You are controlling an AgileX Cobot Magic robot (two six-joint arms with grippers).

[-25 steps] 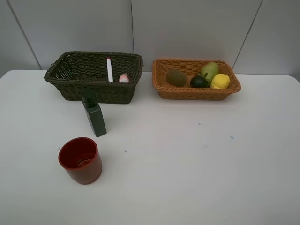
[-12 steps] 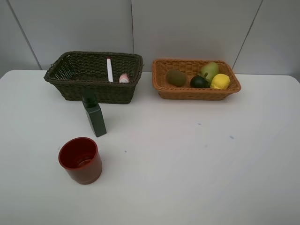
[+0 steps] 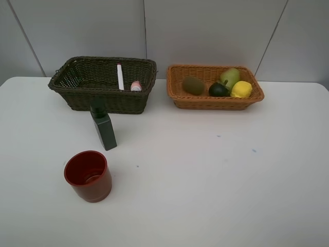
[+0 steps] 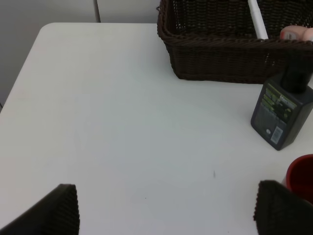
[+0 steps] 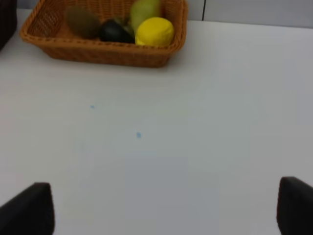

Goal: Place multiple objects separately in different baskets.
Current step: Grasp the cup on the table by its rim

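Note:
A red cup (image 3: pixel 88 175) stands at the front left of the table; its edge shows in the left wrist view (image 4: pixel 301 176). A dark green bottle (image 3: pixel 104 128) stands upright in front of the dark basket (image 3: pixel 72 99); both show in the left wrist view, bottle (image 4: pixel 282 111), basket (image 4: pixel 220 61). That basket holds a white marker (image 3: pixel 120 76) and a pink bottle (image 3: pixel 136 86). The orange-tan basket (image 3: pixel 205 102) holds a kiwi (image 3: pixel 193 85), mangosteen (image 3: pixel 218 89), pear (image 3: pixel 230 77) and lemon (image 3: pixel 241 89). My left gripper (image 4: pixel 166 208) and right gripper (image 5: pixel 166 208) are open and empty, both out of the high view.
The white table (image 3: pixel 205 170) runs to a grey panelled wall behind the baskets. The table's left edge and far-left corner show in the left wrist view (image 4: pixel 22 73). Small blue specks mark the table to the right of the middle (image 3: pixel 253 151).

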